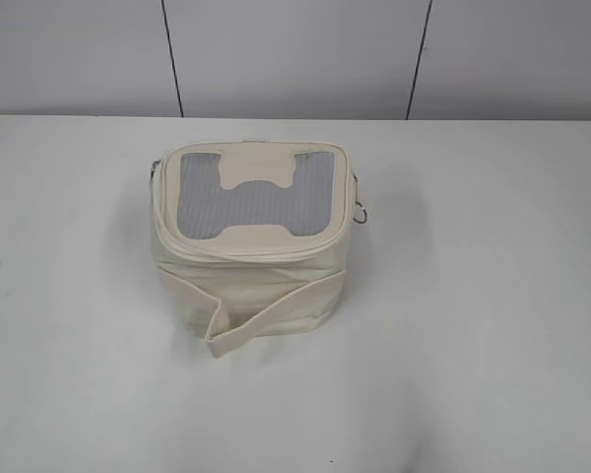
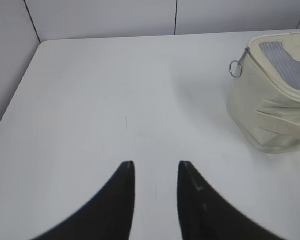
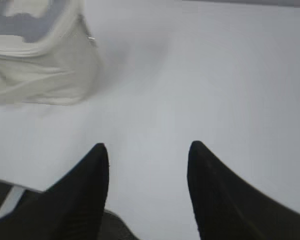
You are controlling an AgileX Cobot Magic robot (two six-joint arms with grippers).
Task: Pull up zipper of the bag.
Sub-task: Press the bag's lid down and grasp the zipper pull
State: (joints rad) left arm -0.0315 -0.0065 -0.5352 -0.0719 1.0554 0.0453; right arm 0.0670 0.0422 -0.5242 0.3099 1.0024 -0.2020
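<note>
Sitting well apart from both spread fingers — left point(image 2: 156, 170), right point(image 3: 148, 152) — the bag point(image 1: 251, 246) rests untouched.

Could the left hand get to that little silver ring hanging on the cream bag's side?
Probably yes. The left hand is open, with only bare white table between it and the small silver ring pull on the boxy cream-white bag.

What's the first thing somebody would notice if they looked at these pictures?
The cream bag stands alone in the middle of the white table, its lid showing grey mesh panels. A small silver ring pull hangs at the lid's edge on the bag's left side, and another ring on its right. Both black end effectors, left and right, are open over bare table, away from the bag.
</note>
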